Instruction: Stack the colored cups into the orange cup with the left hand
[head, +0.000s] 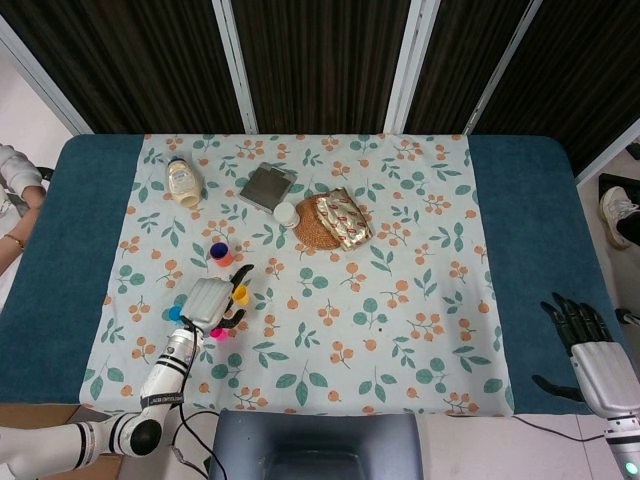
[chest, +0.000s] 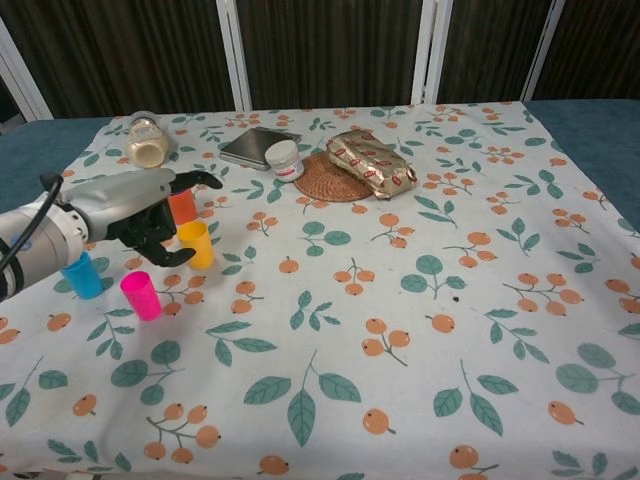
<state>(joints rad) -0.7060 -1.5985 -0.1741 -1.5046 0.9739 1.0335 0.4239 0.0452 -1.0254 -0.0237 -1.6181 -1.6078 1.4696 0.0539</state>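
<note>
The orange cup (head: 221, 255) (chest: 183, 206) stands upright on the floral cloth with a dark blue cup (head: 218, 248) nested in it. My left hand (head: 210, 301) (chest: 128, 212) hovers just in front of it with its fingers spread and nothing in them. It is beside the yellow cup (head: 240, 294) (chest: 196, 244) and partly hides the orange cup in the chest view. A pink cup (head: 216, 333) (chest: 140, 295) and a light blue cup (head: 175, 313) (chest: 80, 276) stand close to the hand. My right hand (head: 592, 352) hovers over the table's front right corner, fingers apart and empty.
At the back stand a mayonnaise jar (head: 183, 180) (chest: 147, 140), a dark flat case (head: 266, 187) (chest: 258, 147) and a small white jar (head: 286, 214) (chest: 284, 160). A woven mat (head: 312, 232) (chest: 325, 183) carries a gold and red packet (head: 345, 218) (chest: 372, 160).
</note>
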